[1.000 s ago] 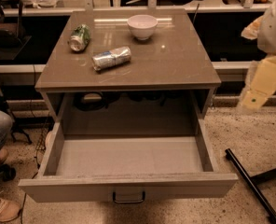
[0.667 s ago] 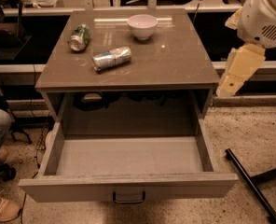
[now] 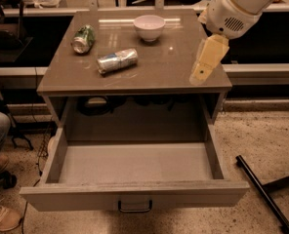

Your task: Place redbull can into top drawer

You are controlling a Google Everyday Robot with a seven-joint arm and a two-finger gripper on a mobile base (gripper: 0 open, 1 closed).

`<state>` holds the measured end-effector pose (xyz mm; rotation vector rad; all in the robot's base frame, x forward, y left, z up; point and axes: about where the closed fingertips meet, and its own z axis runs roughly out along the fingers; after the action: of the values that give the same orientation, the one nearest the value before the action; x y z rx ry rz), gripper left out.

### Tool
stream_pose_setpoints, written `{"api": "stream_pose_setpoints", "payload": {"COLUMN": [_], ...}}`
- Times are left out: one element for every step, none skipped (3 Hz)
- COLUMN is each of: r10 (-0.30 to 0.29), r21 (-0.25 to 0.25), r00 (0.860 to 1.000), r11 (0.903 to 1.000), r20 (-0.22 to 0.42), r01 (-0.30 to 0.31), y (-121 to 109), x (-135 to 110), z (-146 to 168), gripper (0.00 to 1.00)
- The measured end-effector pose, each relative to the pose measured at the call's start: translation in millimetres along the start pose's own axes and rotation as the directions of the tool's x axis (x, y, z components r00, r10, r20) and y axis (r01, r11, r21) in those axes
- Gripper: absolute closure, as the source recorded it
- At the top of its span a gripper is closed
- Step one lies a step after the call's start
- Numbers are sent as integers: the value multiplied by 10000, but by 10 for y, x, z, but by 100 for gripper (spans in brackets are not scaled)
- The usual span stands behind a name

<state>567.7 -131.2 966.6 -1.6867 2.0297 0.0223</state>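
Already the drawer (image 3: pixel 134 197) stands open, but the redbull can (image 3: pixel 117 61) lies ungrasped on the tabletop (image 3: pixel 159 69), well left of the gripper (image 3: pixel 206 65), whose spread I cannot tell; picking and placing remain.

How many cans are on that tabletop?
2. The redbull can lies on its side left of centre; the green can lies back left. The gripper hangs over the right edge.

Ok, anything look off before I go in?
Both cans lie tipped on their sides: the redbull can mid-table, the green can nearer the far left corner. The bowl sits upright, the top drawer stands open, and the gripper hangs over the table at its right edge.
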Motion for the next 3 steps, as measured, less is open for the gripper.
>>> {"api": "stream_pose_setpoints", "payload": {"r10": [-290,-723,-723], "r21": [-539,-1069,-1070], "r00": [9992,9969,9969], "r11": [9981,9914,9914], "r20": [260,309,309], "r01": [304,752,752], "y": [-102,-169,-169], "x": [-301,-621,-621], "z": [311,647,648], "gripper": [0,0,0]}}
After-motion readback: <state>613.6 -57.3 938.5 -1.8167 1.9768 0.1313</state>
